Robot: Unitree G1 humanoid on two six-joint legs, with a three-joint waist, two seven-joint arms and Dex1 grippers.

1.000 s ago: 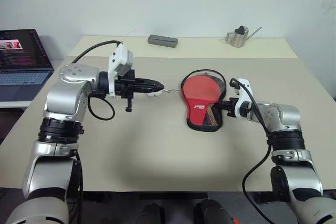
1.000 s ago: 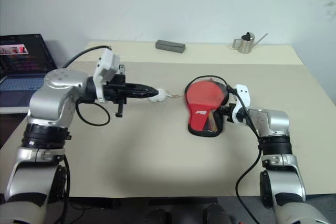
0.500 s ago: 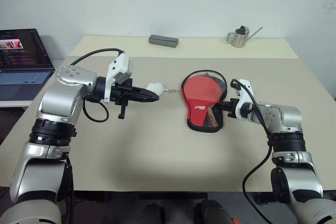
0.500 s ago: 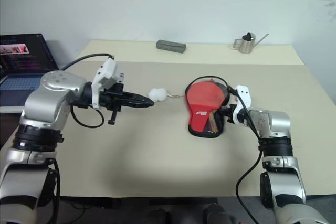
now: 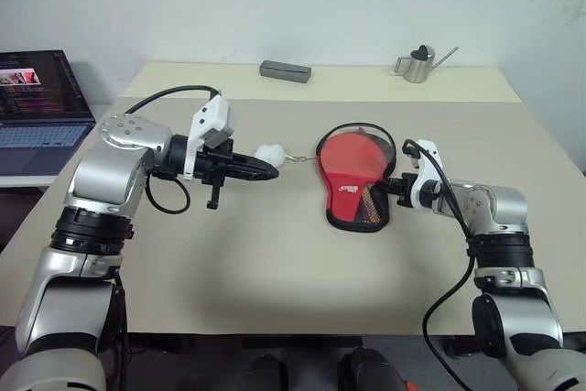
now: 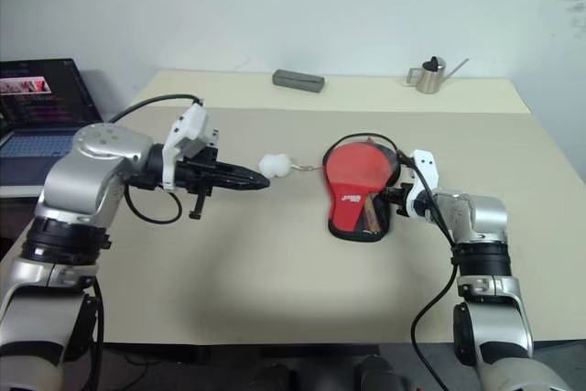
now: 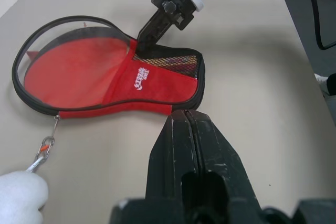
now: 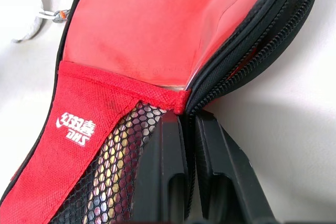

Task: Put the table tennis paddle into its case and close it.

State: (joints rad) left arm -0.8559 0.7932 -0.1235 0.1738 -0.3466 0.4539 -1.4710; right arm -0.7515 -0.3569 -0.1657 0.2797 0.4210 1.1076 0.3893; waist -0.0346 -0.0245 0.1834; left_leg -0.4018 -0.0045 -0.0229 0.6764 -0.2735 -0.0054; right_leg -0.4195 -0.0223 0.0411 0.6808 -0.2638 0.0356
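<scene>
My left gripper (image 5: 271,169) has let go of the white pom-pom (image 5: 270,153): a second ago it was clamped between my fingers, and now it lies on the table (image 5: 275,272) just past my fingertips, which are shut on nothing. The cord (image 5: 300,158) runs from it right to the zip of the case (image 5: 358,182), so the pull that drew the zip round is over. My arm has eased back toward my left.

My right gripper (image 6: 396,199) has not moved; its fingers (image 8: 173,182) are pinched on the edge of the case at the narrow handle end, holding it down. The case lies flat right of centre, red side up with its mesh pocket (image 7: 168,62) toward me. Through a clear panel on the round part I see the red face of the paddle (image 5: 356,151) inside.

The paddle is in; I judge the zip closed or nearly so, though I cannot trace it all the way round.
</scene>
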